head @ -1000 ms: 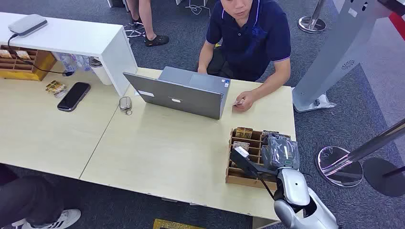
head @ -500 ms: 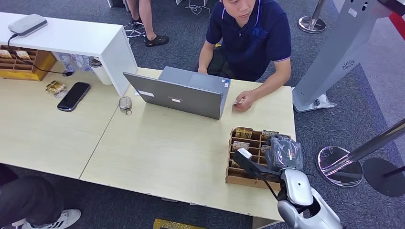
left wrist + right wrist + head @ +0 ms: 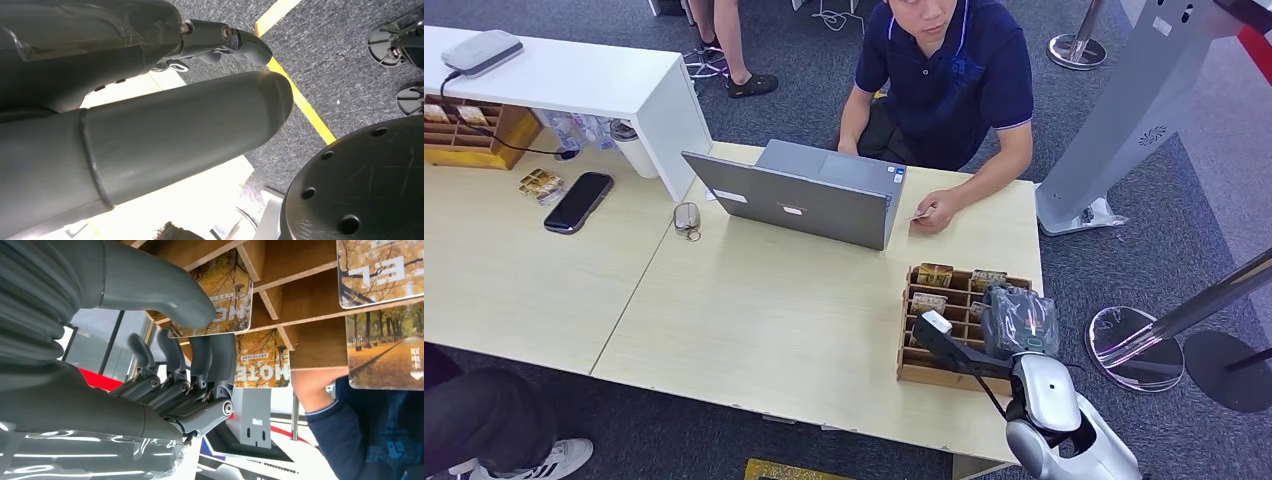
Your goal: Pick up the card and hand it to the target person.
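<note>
A pale wooden table (image 3: 754, 330) stands on grey carpet (image 3: 1124, 250).

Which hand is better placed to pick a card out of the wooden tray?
The right hand. It hovers over the wooden card tray, thumb and fingers apart around a card. The left hand hangs low by the carpeted floor, away from the tray.

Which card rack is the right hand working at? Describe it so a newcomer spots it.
On the light wooden table, go past the open grey laptop toward the near right corner. There sits a wooden rack of small compartments holding autumn-tree cards, with the right hand over it; the other rack sits under the white shelf, far left.
</note>
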